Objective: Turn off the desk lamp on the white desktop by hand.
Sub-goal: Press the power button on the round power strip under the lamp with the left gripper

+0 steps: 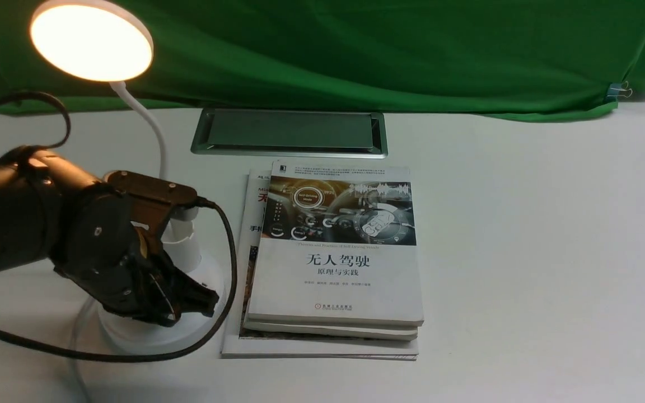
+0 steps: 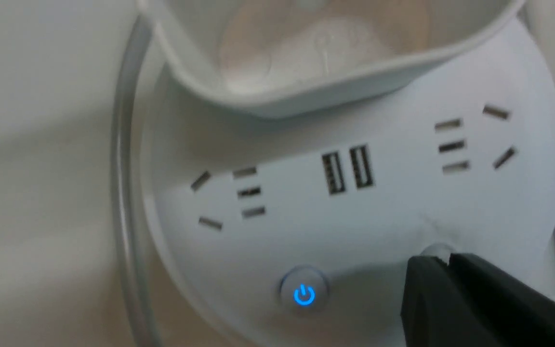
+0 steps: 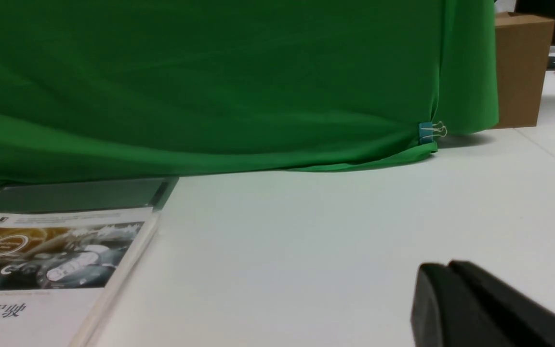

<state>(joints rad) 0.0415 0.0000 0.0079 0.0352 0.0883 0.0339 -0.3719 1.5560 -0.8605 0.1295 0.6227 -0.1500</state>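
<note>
The white desk lamp stands at the front left of the white desktop (image 1: 524, 252). Its disc head (image 1: 92, 40) glows warm and lit. Its round base (image 1: 149, 336) shows sockets, two USB ports and a button with a blue power sign (image 2: 304, 294) in the left wrist view. My left gripper (image 2: 443, 262) is shut, its tips resting over a second round button (image 2: 434, 249), mostly covering it. In the front view the left gripper (image 1: 199, 299) is low over the base. My right gripper (image 3: 446, 270) is shut and empty above bare desktop; its arm is out of the front view.
A stack of books (image 1: 333, 257) lies just right of the lamp base. The silver-framed cable hatch (image 1: 289, 131) sits behind it. Green cloth (image 1: 356, 50) covers the back. A black cable (image 1: 227, 268) loops round the left arm. A cardboard box (image 3: 523, 67) stands far right.
</note>
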